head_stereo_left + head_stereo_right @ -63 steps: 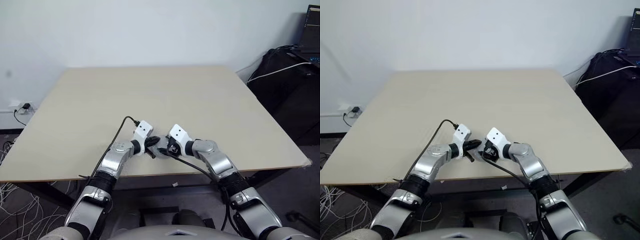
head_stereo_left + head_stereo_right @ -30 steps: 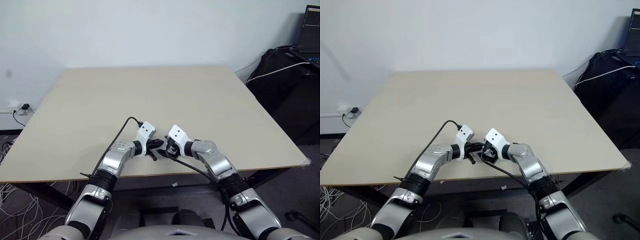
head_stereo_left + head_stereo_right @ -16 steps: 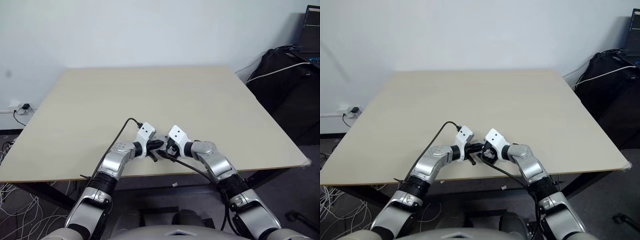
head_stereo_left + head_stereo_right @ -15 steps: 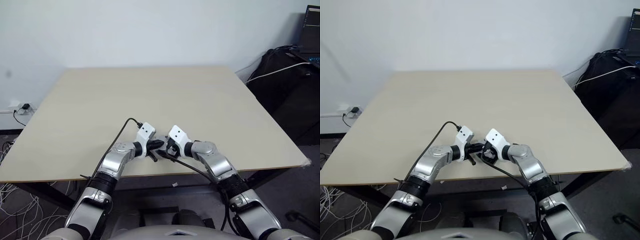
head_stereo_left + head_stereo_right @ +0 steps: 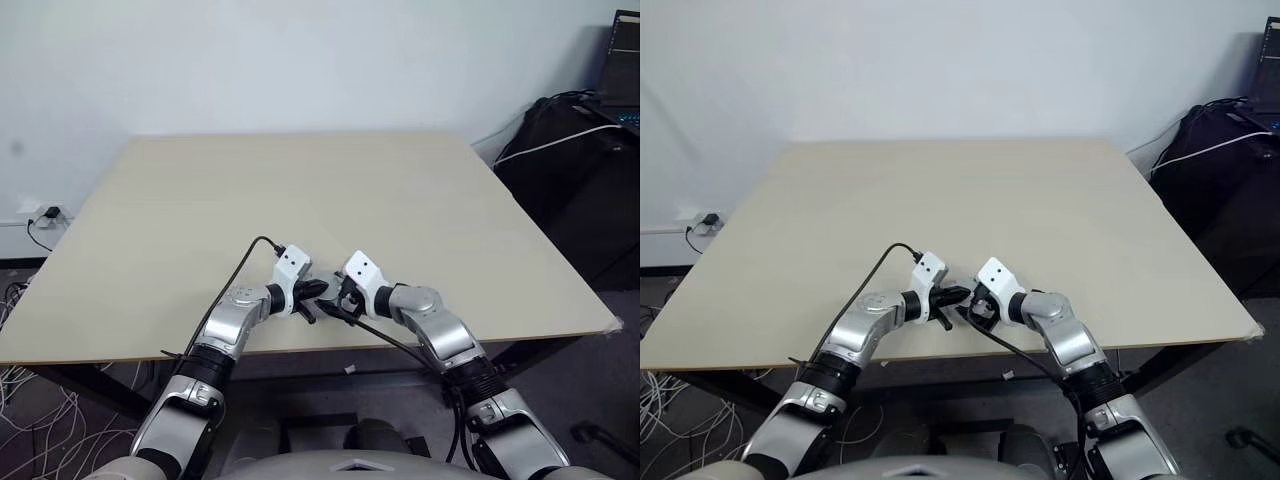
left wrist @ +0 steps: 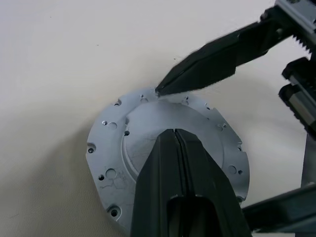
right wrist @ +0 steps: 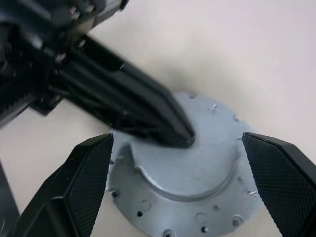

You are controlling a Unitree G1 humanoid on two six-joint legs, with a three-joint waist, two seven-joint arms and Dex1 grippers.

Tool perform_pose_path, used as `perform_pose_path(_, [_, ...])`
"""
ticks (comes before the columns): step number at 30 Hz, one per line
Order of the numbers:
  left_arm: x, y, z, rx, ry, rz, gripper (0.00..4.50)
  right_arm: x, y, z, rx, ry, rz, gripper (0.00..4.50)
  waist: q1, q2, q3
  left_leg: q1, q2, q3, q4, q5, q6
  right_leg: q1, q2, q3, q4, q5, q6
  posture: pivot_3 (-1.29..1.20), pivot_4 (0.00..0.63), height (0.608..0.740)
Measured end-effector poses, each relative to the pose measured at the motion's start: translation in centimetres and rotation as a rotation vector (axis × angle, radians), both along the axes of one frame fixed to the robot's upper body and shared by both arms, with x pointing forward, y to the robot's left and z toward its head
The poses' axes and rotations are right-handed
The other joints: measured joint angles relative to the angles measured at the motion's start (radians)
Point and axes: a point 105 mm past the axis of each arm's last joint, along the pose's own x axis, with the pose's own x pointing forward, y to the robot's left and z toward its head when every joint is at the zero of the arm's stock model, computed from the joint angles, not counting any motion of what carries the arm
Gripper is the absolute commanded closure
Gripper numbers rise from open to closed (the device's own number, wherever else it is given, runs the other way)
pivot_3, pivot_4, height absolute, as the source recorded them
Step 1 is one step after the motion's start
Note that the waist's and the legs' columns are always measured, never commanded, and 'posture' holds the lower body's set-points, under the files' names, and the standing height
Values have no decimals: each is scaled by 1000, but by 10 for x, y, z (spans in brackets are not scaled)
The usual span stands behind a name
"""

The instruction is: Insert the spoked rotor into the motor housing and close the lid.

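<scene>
The lid, a silvery disc with a raised centre and small holes round its rim, lies flat on the motor housing near the table's front edge. My left gripper is shut, and its joined tips rest on the lid's raised centre. My right gripper stands open and straddles the lid from the opposite side. One of its fingers has its tip at the lid's rim. The spoked rotor and the motor housing are hidden.
The two wrists meet close together at the table's front middle. Black bags and a laptop stand beyond the table's right edge. Cables lie on the floor at the left.
Since two seconds ago my left gripper has edged closer to the right one. Over the last second only my right gripper has moved, shifting slightly right and opening wider.
</scene>
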Motion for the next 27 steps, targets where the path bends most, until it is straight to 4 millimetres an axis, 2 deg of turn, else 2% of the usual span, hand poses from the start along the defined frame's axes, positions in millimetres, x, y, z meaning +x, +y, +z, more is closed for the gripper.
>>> perform_pose_path(5, [-1, -1, 0, -3, -1, -1, 4500, -3, -8, 6, 0, -3, -6, 16, 2, 0, 0, -1, 0, 0, 0, 0, 0, 0, 0, 0, -1, 0, 0, 0, 0, 740])
perform_pose_path(9, [-1, -1, 1, -5, -2, -2, 4500, -14, -14, 11, -5, 1, 17, 16, 5, -1, 0, -1, 0, 0, 0, 0, 0, -1, 0, 0, -1, 0, 0, 0, 0, 740])
perform_pose_path(17, [-1, -3, 2, -12, -4, -11, 4500, -49, -41, 17, -55, 46, 59, 16, 21, -6, 4, -1, 0, -1, 0, -1, -1, -1, 0, -1, -2, 0, 0, 0, 0, 740])
perform_pose_path(20, [-1, -3, 2, -12, -8, -11, 4500, -44, -52, 23, -31, 46, -53, 16, 21, -8, 5, -1, 0, -1, 0, -2, -2, 0, 0, -1, -1, 0, 0, 0, 0, 740])
perform_pose_path(22, [-1, -4, 2, -13, -8, -13, 4500, -36, -59, 31, 55, 69, -179, 16, 23, -9, 6, -1, 1, -1, 0, -2, -2, 0, 0, -1, -1, 0, 0, 0, 0, 740])
perform_pose_path(27, [-1, -4, 3, -18, -13, -22, 4500, -28, -58, 30, 285, 242, -423, 16, 25, -9, 6, -3, 1, -2, 0, -2, -3, -2, -1, 1, -1, 0, 0, 0, 0, 740])
